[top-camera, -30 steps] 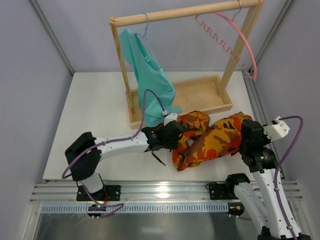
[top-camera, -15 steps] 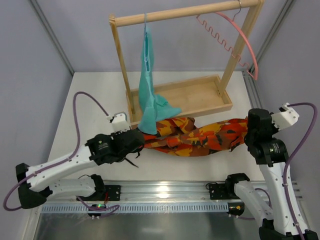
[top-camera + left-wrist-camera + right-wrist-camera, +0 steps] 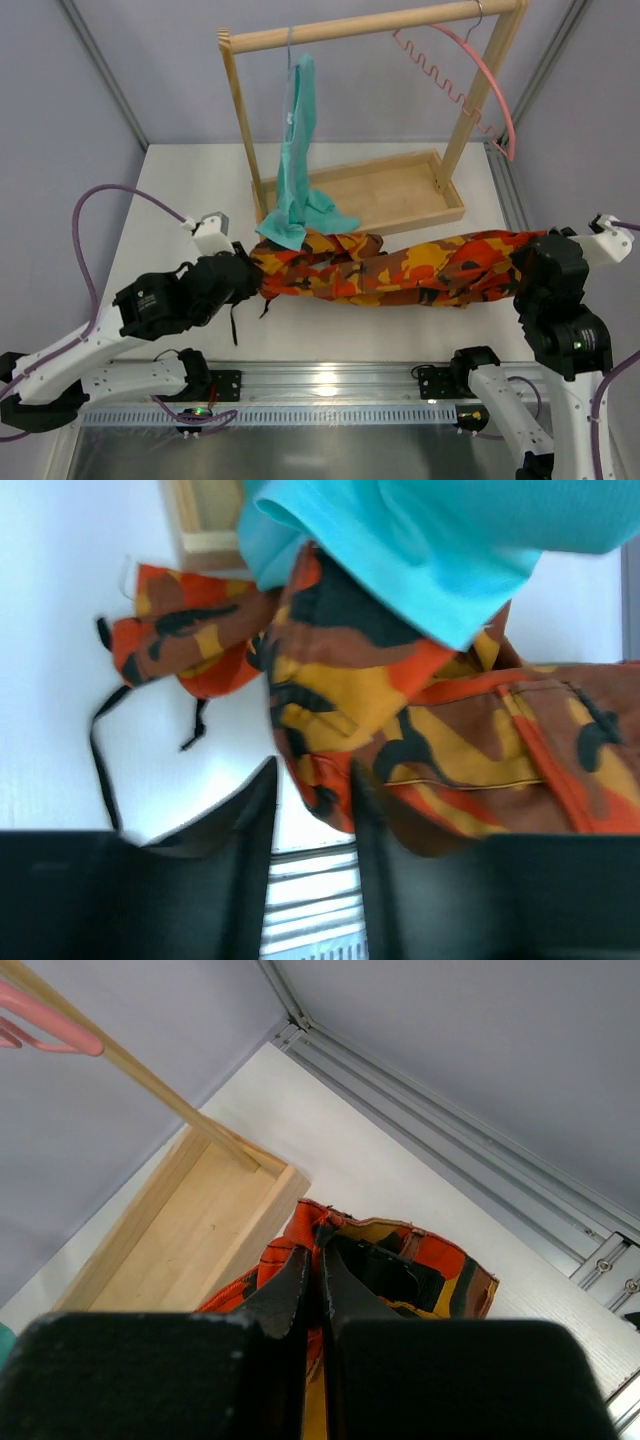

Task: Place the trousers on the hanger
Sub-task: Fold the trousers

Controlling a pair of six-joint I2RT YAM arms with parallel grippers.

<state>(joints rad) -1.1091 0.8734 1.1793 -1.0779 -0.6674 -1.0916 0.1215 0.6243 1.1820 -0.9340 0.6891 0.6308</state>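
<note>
The camouflage trousers hang stretched in a long band above the table front, between my two grippers. My left gripper is at their left end. In the left wrist view its jaws stand apart around a loose cloth edge, with white table showing beside the cloth. My right gripper is shut on the other end, pinching a fold of the trousers between its fingertips. The pink hanger hangs by its hook from the right end of the wooden rail, empty; its tip shows in the right wrist view.
A teal garment hangs from the rail of the wooden rack, its hem resting on the trousers' left part. The rack's tray base stands just behind the trousers. Black drawstrings dangle above the table.
Both arms have pulled apart, drawing the crumpled trousers out into a long band. The left gripper's jaws have parted. The teal garment has swung and twisted on its hanger.
</note>
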